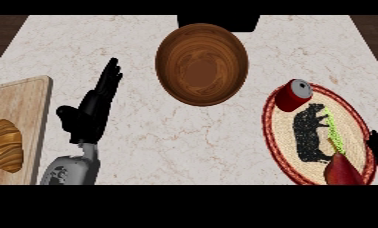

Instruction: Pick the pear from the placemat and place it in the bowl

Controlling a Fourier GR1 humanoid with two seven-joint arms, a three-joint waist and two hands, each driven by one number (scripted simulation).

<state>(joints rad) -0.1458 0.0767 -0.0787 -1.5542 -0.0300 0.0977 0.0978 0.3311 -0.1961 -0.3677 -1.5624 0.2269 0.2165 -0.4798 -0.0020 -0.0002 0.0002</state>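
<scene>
Left hand [90, 108] above the marble counter [162, 137], left of the wooden bowl [201, 64] and apart from it; fingers straight and spread, holding nothing; right hand [373, 143] only a dark sliver at the right edge, so its state could not be told; dark red pear [344, 172] lay on the near end of the round woven placemat [284, 128], partly cut off by the lower edge; red can [295, 94] standing upright at the mat's far rim; croissant [9, 144] on the cutting board [29, 107], far left.
</scene>
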